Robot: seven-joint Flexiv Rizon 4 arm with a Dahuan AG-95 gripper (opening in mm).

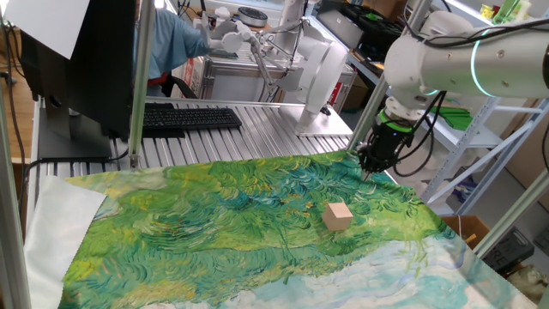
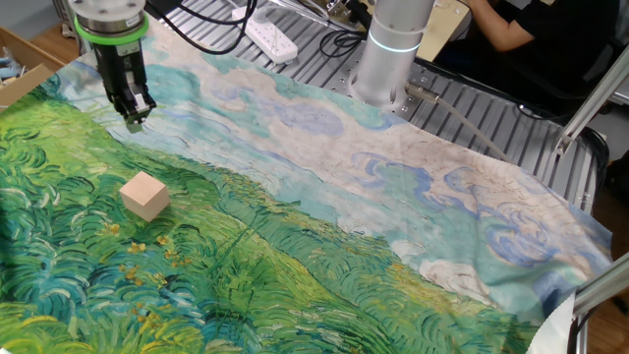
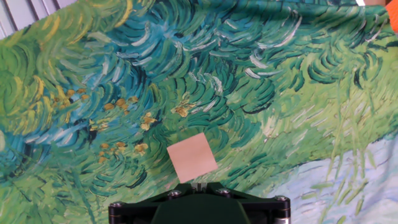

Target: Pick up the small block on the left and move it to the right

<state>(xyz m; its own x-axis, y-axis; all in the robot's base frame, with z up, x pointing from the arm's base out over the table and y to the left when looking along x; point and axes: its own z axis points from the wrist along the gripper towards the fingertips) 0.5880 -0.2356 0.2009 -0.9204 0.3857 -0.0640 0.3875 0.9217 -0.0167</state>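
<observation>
The small block (image 1: pixel 337 216) is a plain tan wooden cube that rests on the green and blue painted cloth (image 1: pixel 214 223). In the other fixed view the small block (image 2: pixel 144 195) lies in front of my gripper (image 2: pixel 135 120), with a clear gap between them. My gripper (image 1: pixel 371 167) hangs well above the cloth beside the block, with its fingers pressed together and nothing in them. In the hand view the small block (image 3: pixel 192 157) sits just beyond my gripper (image 3: pixel 199 185), untouched.
A black keyboard (image 1: pixel 184 118) and a monitor stand on the ribbed metal table (image 1: pixel 257 129) behind the cloth. The arm's base (image 2: pixel 393 49) rises at the cloth's far edge, next to a white power strip (image 2: pixel 270 39). Metal frame posts (image 1: pixel 140 77) stand around.
</observation>
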